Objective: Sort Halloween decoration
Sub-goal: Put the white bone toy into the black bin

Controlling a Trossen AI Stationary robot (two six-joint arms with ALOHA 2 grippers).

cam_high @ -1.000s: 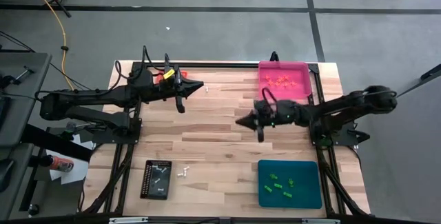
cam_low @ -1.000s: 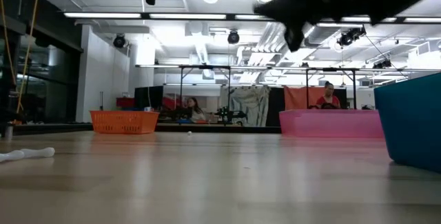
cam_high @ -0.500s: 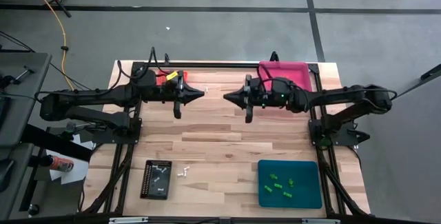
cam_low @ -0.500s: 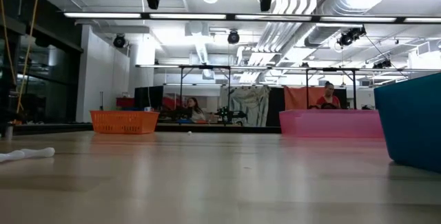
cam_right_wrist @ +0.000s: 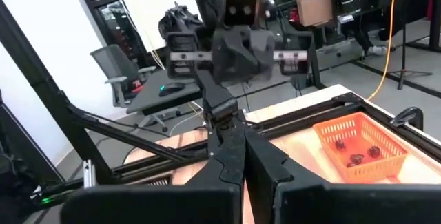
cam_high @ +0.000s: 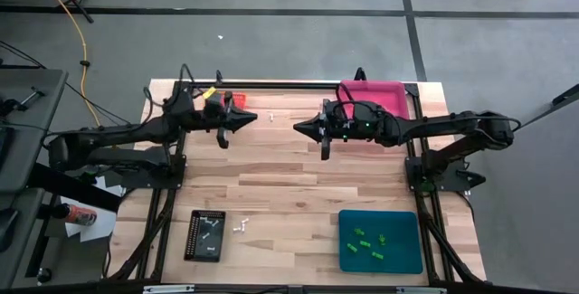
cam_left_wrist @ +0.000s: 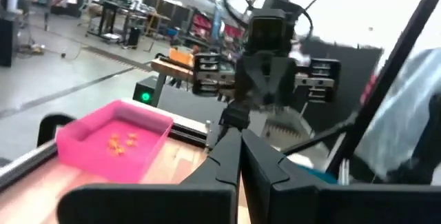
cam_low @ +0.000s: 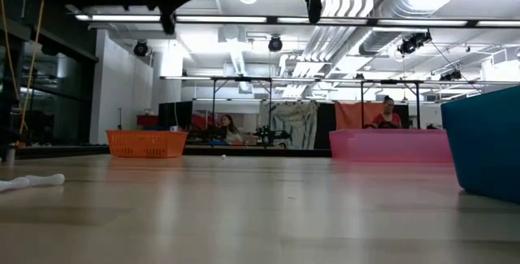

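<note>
On the wooden tabletop (cam_high: pixel 289 176), a white trinket (cam_high: pixel 270 117) lies just beside the closed left end effector (cam_high: pixel 251 119); the closed right end effector (cam_high: pixel 298 126) is farther off.

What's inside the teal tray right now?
The teal tray holds several small green trinkets scattered on its floor. In the low view its wall hides the contents.
</note>
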